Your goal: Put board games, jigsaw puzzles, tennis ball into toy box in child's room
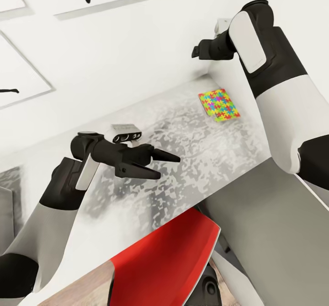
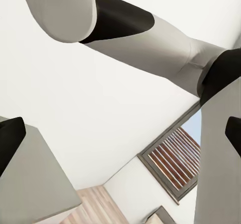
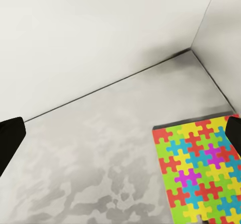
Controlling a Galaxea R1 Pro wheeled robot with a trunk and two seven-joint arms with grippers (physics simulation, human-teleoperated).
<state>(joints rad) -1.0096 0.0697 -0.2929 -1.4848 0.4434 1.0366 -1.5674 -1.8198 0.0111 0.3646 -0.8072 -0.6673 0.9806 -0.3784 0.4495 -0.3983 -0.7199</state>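
A bright jigsaw puzzle (image 1: 219, 104) lies flat on the mottled grey bench (image 1: 183, 159), near the far corner where two white walls meet, as the robot leans over it with both arms raised. The right claw (image 1: 197, 52) hangs above and just behind the puzzle, well clear of the bench; in the right wrist view its two dark fingertips (image 3: 10, 141) stand wide apart at the picture's edges, with the puzzle (image 3: 198, 171) below and between them, off to one side. The left claw (image 1: 167, 165) hovers over the middle of the bench, its fingers spread and empty. A red chair (image 1: 164, 260) stands below the bench's near edge.

The puzzle looks thin, light and fairly stiff, and it sits flush with the surface, so a pinch from straight above would likely find nothing to grip. Sliding it to the bench edge, or catching one side so a finger gets underneath, seems the surer hold.
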